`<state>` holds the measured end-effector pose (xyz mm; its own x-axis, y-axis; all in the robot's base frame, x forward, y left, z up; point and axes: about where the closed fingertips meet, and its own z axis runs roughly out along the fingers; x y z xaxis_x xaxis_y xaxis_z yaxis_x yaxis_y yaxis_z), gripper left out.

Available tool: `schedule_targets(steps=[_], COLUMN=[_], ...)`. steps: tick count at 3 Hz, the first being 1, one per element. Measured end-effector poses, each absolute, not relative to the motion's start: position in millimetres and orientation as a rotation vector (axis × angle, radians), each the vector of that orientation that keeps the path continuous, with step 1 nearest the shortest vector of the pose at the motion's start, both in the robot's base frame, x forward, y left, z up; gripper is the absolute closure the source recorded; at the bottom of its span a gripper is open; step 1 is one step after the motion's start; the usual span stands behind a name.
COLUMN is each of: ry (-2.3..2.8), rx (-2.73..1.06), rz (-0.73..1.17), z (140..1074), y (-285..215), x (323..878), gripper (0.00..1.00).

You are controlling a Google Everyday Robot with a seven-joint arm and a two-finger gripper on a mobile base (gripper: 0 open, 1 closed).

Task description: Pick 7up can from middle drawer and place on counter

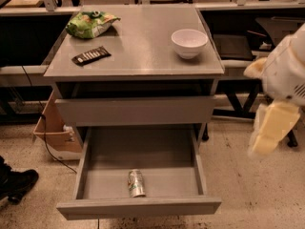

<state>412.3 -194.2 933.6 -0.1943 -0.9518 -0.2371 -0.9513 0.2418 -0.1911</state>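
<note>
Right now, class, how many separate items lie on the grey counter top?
3: a green snack bag back left, a dark flat packet front left, a white bowl on the right. The bag could hide something small. The gripper hangs right of the counter.

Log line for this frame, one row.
state: pre-grasp | 7up can: in open middle drawer, near front | end effector: right of counter, outside drawer | placed: no
</note>
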Motion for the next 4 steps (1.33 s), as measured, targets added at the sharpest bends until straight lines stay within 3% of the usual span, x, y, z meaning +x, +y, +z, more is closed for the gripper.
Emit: schedule_targets(steps=[2,4], ry=[2.192,2.175], rx=[-1.855,-1.812], rz=[0.34,0.409], z=[819,808], y=[-121,-110], x=[352,355], gripper=[0.0,0.0])
